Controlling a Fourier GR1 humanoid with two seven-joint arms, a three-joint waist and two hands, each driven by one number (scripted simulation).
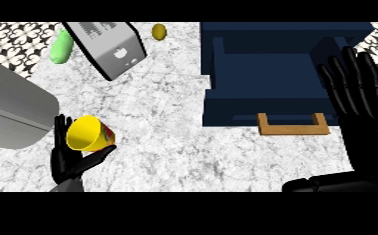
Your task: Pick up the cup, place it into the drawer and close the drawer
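The cup's (87, 133) base and far side are hidden inside the left hand (70, 163), whose fingers (62, 129) are still mostly straight beside it. Only its yellow mouth and a strip of red wall show between fingers and thumb. That hand's wrist is cut off just below.

The right hand's (360, 124) straight fingers (347, 74) cover the drawer's (266, 74) right wall, so what lies behind them cannot be told.

Left of the left hand's fingers, a grey rounded thing (22, 109) runs off the edge. Well above them, an olive lump (159, 31) is too small to name, and a grey box (111, 46) is cut off at its top.
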